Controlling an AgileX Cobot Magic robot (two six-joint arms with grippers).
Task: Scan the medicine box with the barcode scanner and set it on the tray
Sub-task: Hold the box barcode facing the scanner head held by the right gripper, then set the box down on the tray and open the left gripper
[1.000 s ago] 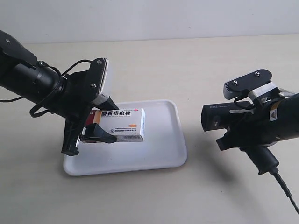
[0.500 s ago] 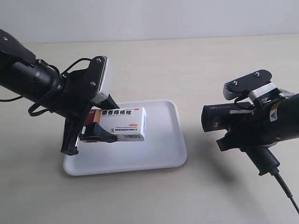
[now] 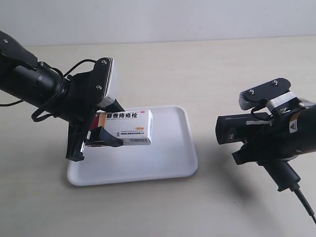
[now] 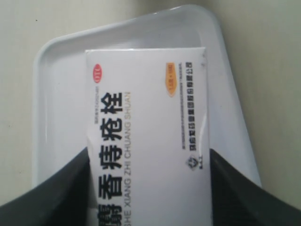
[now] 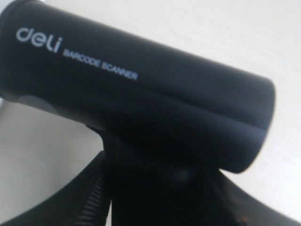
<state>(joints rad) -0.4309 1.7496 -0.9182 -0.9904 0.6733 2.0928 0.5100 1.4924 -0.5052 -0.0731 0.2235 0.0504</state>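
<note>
Looking from outside: a pale beige table (image 3: 163,64) under a plain white wall (image 3: 158,19).
Outside, tray: the white tray (image 3: 168,163) lies flat on the table.
Outside, box: the medicine box (image 3: 127,127) is held above the tray.
Outside, scanner: the barcode scanner (image 3: 239,129) is off to the side, well apart.
Left wrist: the left gripper (image 4: 150,188) has its jaws pinching the box; lettering readable.
Right wrist: the right gripper (image 5: 155,197) seems clamped on the scanner handle, though blurred.

The left pincer (image 4: 148,188) hides the medicine box's (image 4: 146,136) near end, and the small print is blurry.
</note>
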